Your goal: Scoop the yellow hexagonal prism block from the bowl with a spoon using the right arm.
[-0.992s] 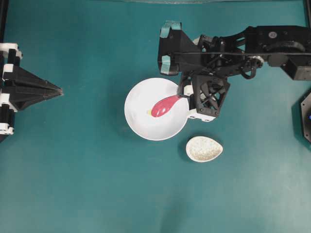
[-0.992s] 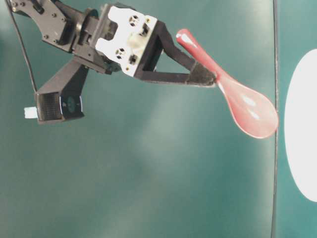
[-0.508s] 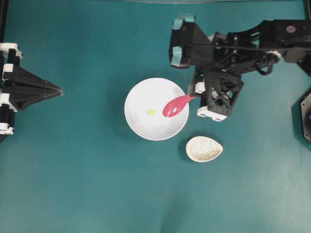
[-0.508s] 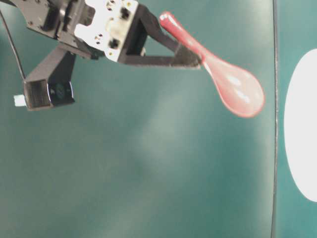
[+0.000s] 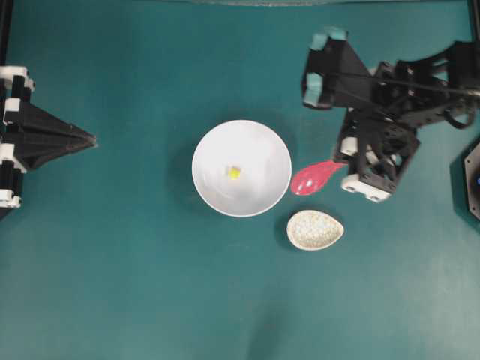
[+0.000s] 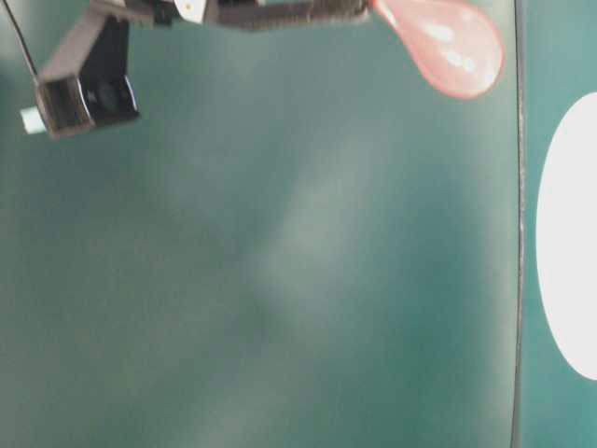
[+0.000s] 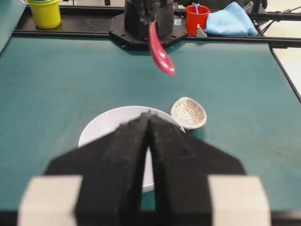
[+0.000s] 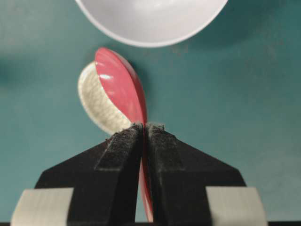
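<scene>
Overhead view shows the right tool [image 5: 346, 157] clamped on the spoon [image 5: 315, 178] handle, scoop outside the bowl [image 5: 259, 196], block [image 5: 234, 172] unscooped, left tool [image 5: 88, 139] pinched shut.

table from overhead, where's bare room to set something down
Bare mat lies below the bowl and spoon rest, above the bowl along the top edge, and between the bowl and the idle left gripper. It is crowded right of the bowl, around the spoon and right gripper.
</scene>
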